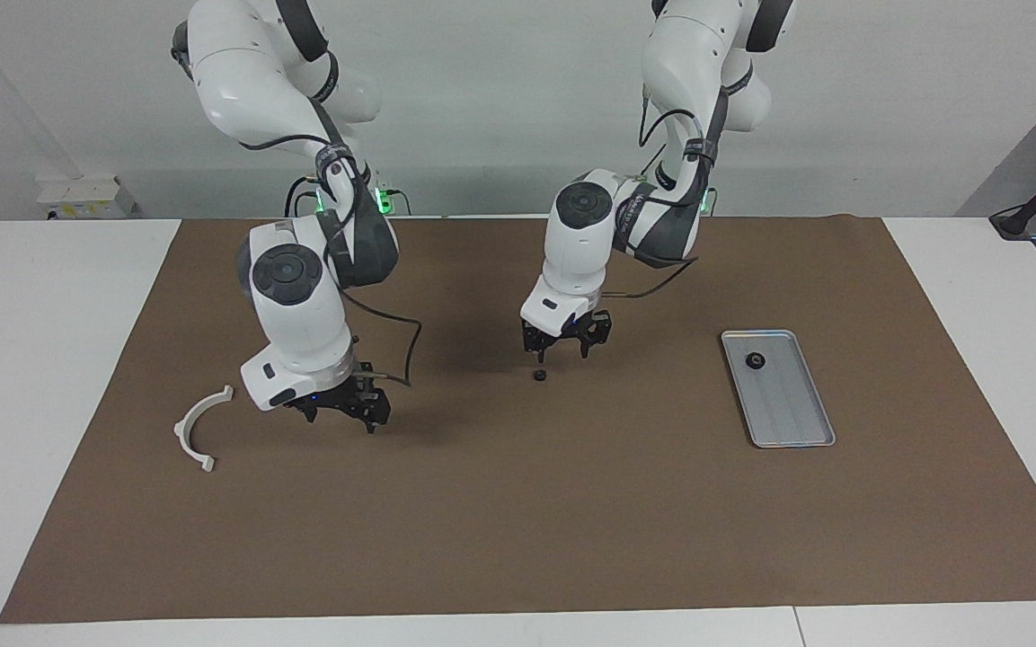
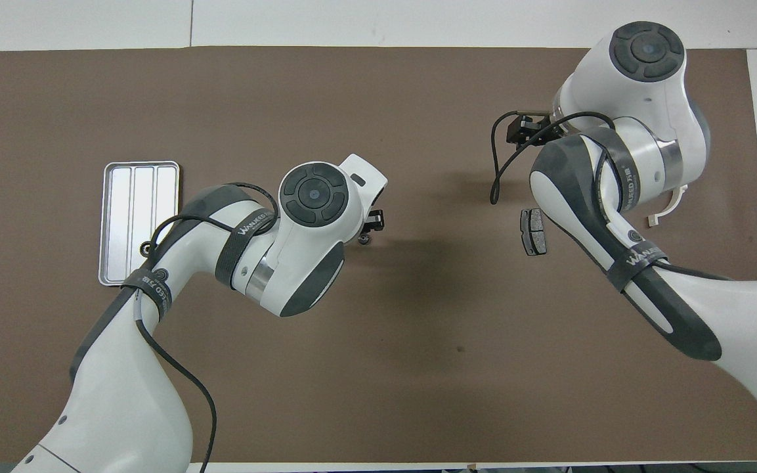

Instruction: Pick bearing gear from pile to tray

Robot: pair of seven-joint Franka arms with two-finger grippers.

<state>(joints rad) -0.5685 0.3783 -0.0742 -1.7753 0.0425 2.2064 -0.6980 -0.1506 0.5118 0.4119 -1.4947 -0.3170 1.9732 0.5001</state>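
A brown mat [image 1: 518, 503] covers the white table [image 1: 41, 359] (pale wall above). The left gripper [image 1: 562, 349] hangs open over a gear [image 1: 537, 376]; the right gripper [image 1: 349, 415], fingers unreadable, hangs near the half-ring [image 1: 194, 429]. The tray [image 1: 792, 413] holds another gear [image 1: 755, 361].

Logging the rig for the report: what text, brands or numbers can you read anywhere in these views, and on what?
"WANLEED": on the black strap around the left arm, overhead view.
"WANL...": on the strap around the right arm; the rest curves away.
Strap lettering in the facing view: too small to read.
Tray, small parts, mat: no text.
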